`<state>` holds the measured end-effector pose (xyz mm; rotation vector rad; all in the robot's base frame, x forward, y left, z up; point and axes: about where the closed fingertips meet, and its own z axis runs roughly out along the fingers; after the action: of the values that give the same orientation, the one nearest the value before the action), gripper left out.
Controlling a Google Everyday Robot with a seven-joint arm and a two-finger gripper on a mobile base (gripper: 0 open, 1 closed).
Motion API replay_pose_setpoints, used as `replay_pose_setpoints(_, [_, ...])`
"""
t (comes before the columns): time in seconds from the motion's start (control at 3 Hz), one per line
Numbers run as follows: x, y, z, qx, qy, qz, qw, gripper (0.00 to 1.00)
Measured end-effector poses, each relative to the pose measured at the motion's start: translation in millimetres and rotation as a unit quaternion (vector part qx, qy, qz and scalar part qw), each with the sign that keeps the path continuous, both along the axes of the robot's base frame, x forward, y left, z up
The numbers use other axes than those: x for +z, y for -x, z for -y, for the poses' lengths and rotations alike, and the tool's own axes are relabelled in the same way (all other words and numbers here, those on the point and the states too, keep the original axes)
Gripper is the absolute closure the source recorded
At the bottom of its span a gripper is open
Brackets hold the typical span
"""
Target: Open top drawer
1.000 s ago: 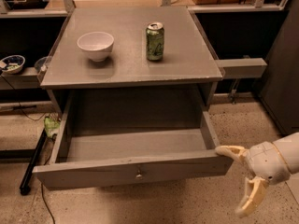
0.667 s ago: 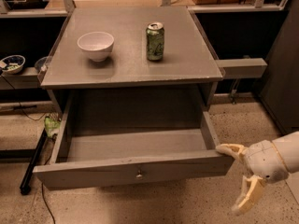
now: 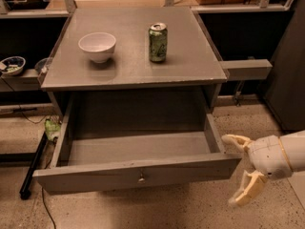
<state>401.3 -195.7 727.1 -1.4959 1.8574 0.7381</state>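
The top drawer is pulled far out of the grey cabinet, and its inside is bare. Its flat front panel has one small round metal knob at the centre. My gripper is to the right of the drawer's front right corner, just off the panel, not touching the knob. Its two cream fingers are spread apart and hold nothing.
On the cabinet top stand a white bowl and a green soda can. A grey ledge juts out at the right. A small bowl sits on a shelf at the left. A black bar lies on the speckled floor.
The gripper has drifted slightly higher, staying open beside the drawer's right corner. The drawer has not moved.
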Motion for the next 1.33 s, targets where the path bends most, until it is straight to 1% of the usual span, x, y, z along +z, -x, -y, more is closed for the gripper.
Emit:
replay_pose_setpoints(0.33, [0,0,0,0.000,0.000,0.000,1.0000,0.00])
replay_pose_setpoints(0.67, [-16,-4,-16,0.024,-0.012,-0.026,0.9993,0.00])
replay_pose_setpoints(1.0, [-32,-7,-37,0.051,-0.018,-0.047,0.9974,0.00])
replay_pose_setpoints(1.33, [-43,-7,-50,0.068,-0.020,-0.062,0.9956,0.00])
